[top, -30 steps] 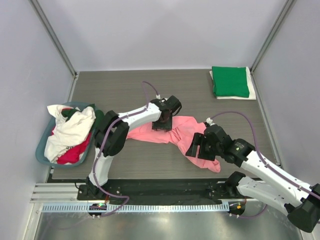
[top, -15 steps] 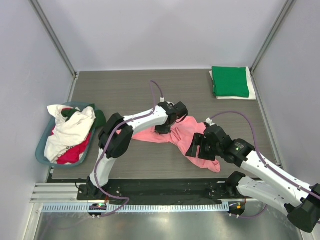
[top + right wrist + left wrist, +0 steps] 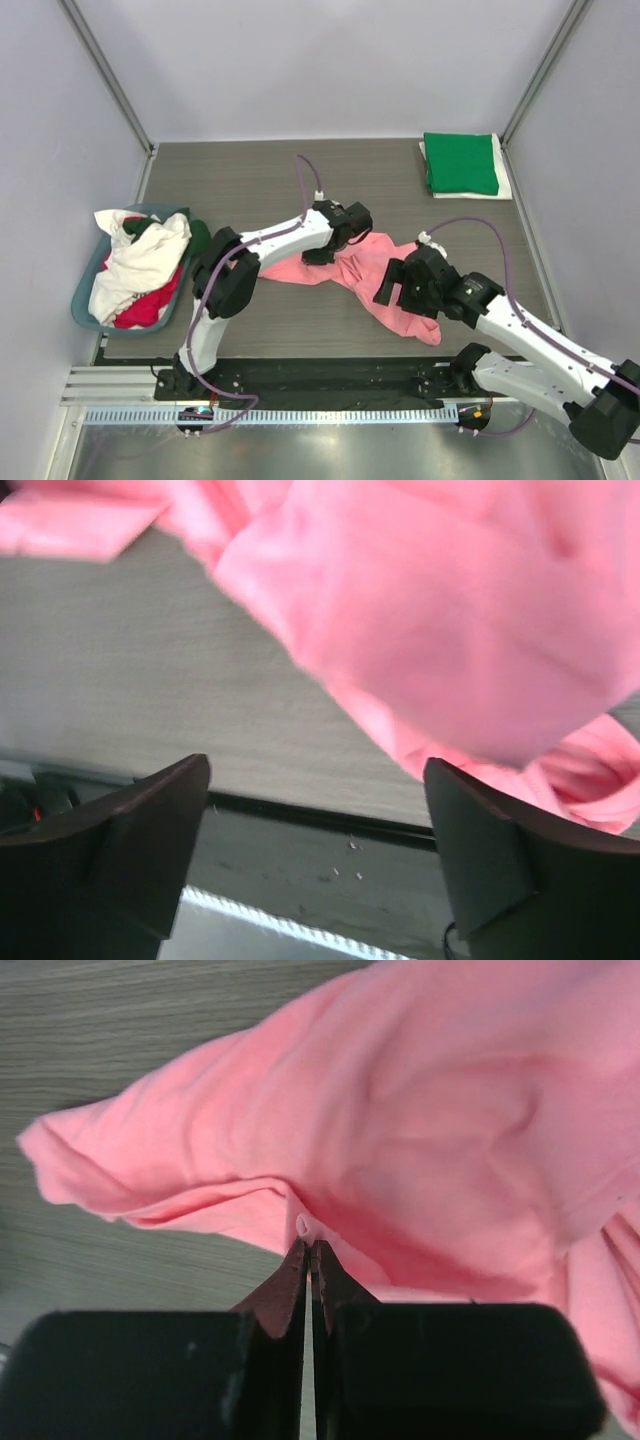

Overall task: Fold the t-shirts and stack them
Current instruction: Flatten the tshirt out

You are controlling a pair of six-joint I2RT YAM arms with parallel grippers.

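Only wrist view shows left end effector (image 3: 308, 1252) pinching t-shirt (image 3: 430, 1110).

A grey wood-grain counter (image 3: 230, 180) fills the middle. Plain pale walls (image 3: 330, 60) rise behind it and on both sides (metal posts (image 3: 108, 72) at its far corners). Along its near edge runs a metal rail (image 3: 110, 385).

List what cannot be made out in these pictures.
1. Top view: its own wrist hides where the left gripper pinches the pink shirt.
2. Right wrist view: blur hides whether the open right gripper touches cloth.
3. Top view: the green shirt covers most of the white shirt beneath.
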